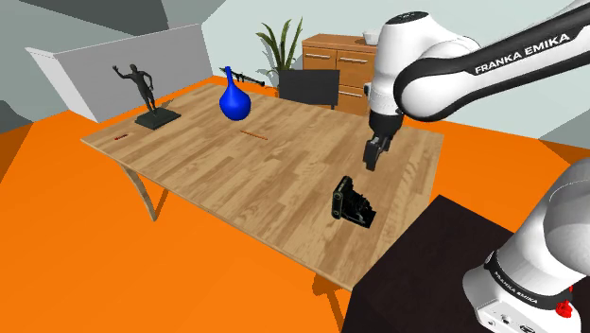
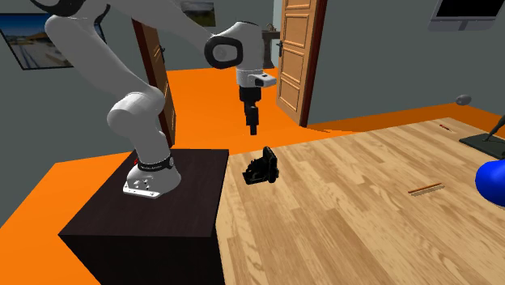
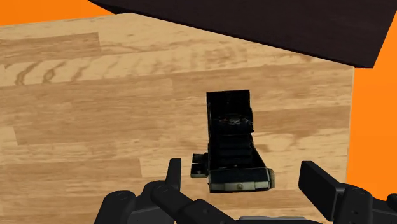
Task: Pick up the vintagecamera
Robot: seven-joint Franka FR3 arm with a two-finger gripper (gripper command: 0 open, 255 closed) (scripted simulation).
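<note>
The vintage camera (image 1: 352,202) is a black folding camera with its bellows out, lying on the wooden table (image 1: 236,161) near the edge beside the stand. My black gripper (image 1: 373,156) hangs a short way above it, pointing down. The second exterior view has the camera (image 2: 263,167) below the gripper (image 2: 252,125), with a clear gap between them. In the wrist view the gripper (image 3: 245,181) is open, and the fingers (image 3: 318,184) stand wide apart. The camera (image 3: 232,143) lies beneath them with its body end between them, untouched.
A blue vase (image 1: 234,97) and a dark figurine (image 1: 147,90) stand on the far part of the table. Two thin stick-like items (image 1: 255,135) lie flat on the wood. The dark stand (image 1: 425,274) abuts the table edge. A black chair back (image 1: 309,88), a wooden dresser (image 1: 340,66) and a plant are behind the table.
</note>
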